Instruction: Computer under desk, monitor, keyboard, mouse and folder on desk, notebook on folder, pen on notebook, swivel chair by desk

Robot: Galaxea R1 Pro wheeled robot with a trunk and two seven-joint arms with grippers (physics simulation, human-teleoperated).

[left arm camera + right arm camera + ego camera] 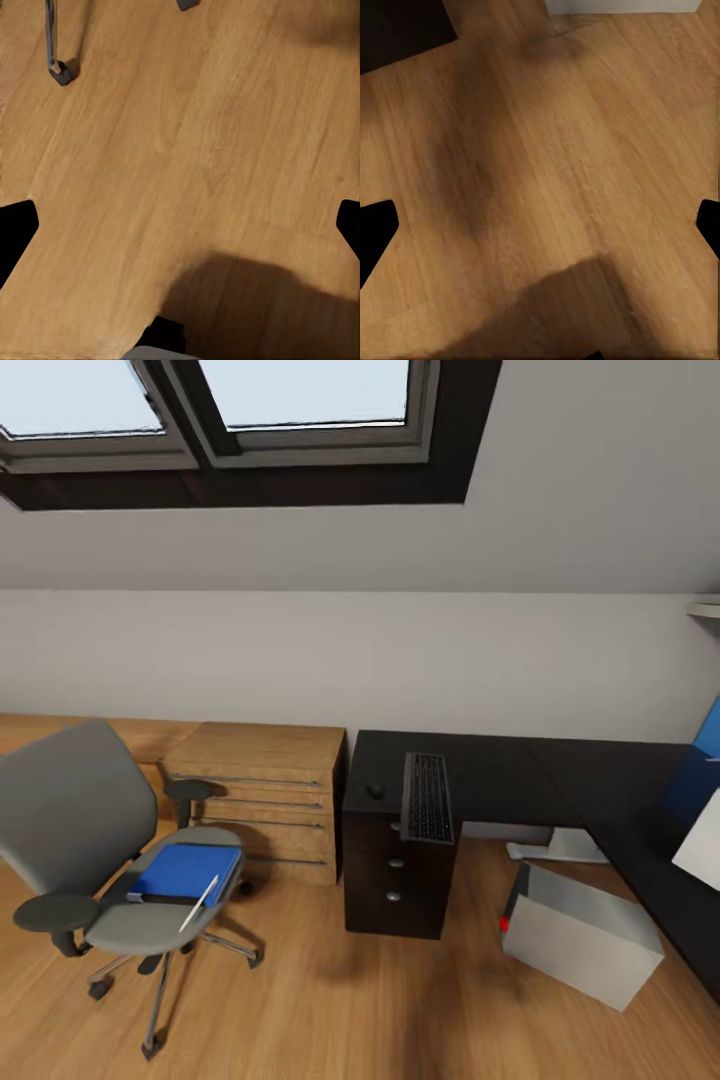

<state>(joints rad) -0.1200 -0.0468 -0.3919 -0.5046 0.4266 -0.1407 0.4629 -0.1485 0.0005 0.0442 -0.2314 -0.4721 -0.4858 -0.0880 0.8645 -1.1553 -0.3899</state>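
Both pincers, left (180, 225) and right (540, 225), hang spread wide over wooden floor (350, 1010). The folder (185, 872) and pen (199, 903) lie on the swivel chair (120, 860); keyboard (428, 797) and mouse (375, 791) sit on the surface (560, 780), computer (580, 935) beside it.

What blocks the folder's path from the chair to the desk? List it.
Nothing visible on the floor route. The pen lies on the folder, and the chair's armrest rises on the side facing the desk.
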